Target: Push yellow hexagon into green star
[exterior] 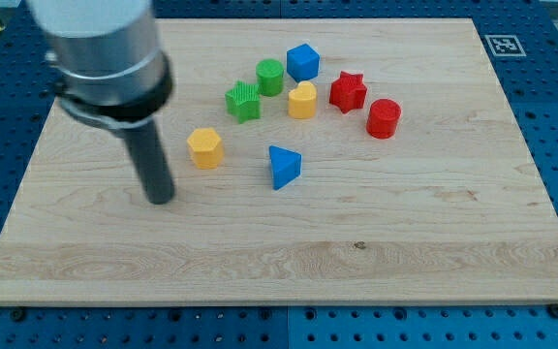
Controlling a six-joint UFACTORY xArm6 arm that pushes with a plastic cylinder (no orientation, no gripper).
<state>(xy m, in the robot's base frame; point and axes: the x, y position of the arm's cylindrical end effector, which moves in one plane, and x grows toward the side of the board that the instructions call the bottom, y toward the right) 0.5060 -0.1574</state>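
1. My tip (pixel 162 199) rests on the wooden table (pixel 434 242) in its left half, about midway between the top and bottom edges; the arm carries a plain rod and no gripper, so nothing opens or closes.
2. The yellow hexagon (pixel 204 147) lies just to the right of my tip and slightly nearer the top edge, a small gap between them.
3. The green star (pixel 243 101) sits up and to the right of the hexagon, toward the top edge, apart from it.
4. A green cylinder (pixel 270 77) stands just beside the star, with a blue cube (pixel 302 62) beyond it, nearest the top edge.
5. A yellow rounded block (pixel 302 100), a red star (pixel 348 92) and a red cylinder (pixel 384 118) run rightward from the green star.
6. A blue triangle (pixel 283 167) lies alone near the table's centre.
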